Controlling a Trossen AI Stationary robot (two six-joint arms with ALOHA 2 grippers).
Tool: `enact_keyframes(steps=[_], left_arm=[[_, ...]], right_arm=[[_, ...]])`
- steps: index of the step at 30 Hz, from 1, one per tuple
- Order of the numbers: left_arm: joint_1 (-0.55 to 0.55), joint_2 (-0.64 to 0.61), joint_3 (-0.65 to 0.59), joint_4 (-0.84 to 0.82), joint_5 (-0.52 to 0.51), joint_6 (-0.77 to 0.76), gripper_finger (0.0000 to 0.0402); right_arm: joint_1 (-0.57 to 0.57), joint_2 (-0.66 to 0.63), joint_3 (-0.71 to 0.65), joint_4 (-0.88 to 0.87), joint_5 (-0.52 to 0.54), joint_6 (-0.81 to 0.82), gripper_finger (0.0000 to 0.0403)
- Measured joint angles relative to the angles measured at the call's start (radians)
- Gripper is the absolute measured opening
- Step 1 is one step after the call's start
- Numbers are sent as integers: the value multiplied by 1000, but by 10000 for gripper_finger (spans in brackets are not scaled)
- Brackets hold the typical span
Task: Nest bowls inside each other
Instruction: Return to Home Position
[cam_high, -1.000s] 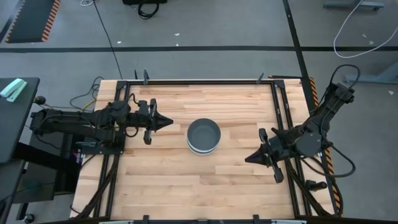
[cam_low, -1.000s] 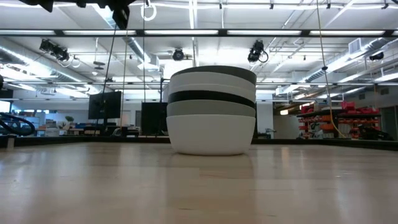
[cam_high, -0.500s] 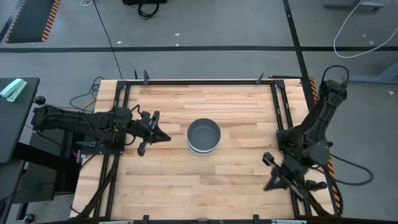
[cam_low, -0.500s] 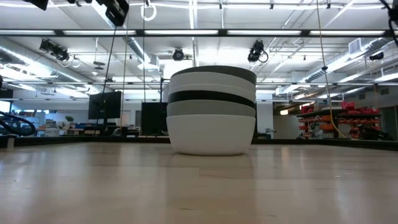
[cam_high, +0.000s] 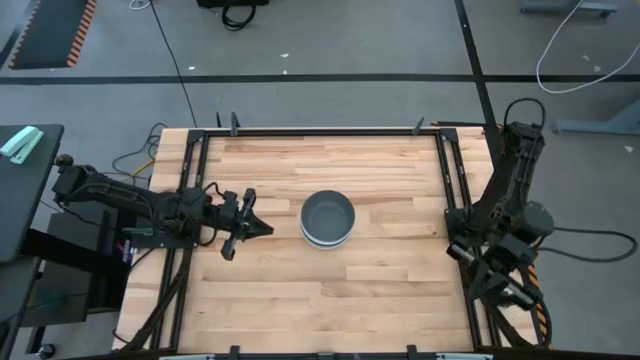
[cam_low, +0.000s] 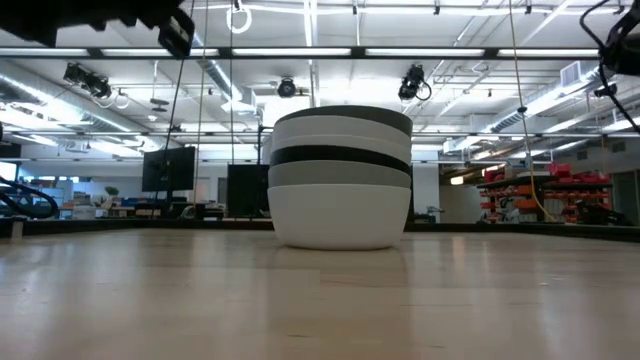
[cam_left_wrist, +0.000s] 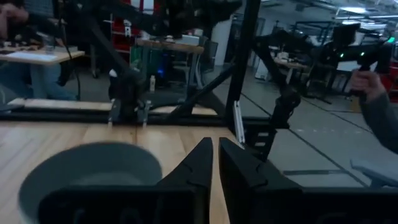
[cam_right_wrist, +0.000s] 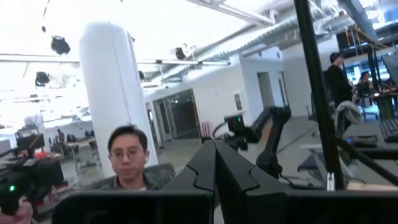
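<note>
The table (cam_high: 380, 290) is smooth pale butcher-block wood with a slight sheen. The bowls (cam_low: 340, 205) look smooth, satin-ish, ceramic or plastic, dunno. The frame rails (cam_high: 320, 131) are black metal.

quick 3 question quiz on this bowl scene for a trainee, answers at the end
1. True or false: the left gripper is holding a bowl.
2. Which colour is the top bowl of the stack? A white, B dark grey, C black.
3. Fill in: in the low view, the bottom bowl is ___.
Key: 1 false; 2 B; 3 white.
</note>
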Motion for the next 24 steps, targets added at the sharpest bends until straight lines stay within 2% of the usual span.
enact_keyframes(steps=[5,10,14,18,20,24], left_arm=[[40,-65,-38,9,13,-36,26],[86,-180,-25,-18,125,-49,25],[122,-273,-24,-126,204,-50,33],[171,-362,-25,-234,218,-76,38],[196,-408,-25,-269,228,-79,38],[250,-486,-25,-313,313,-86,34]], right_arm=[[0,-71,0,-47,0,-5,12],[-1,-92,-37,-26,0,-8,12],[-1,-91,-152,112,-10,19,12],[-2,-111,-280,296,-77,8,12],[-2,-138,-320,333,-117,1,12],[-2,-210,-376,346,-121,-7,12]])
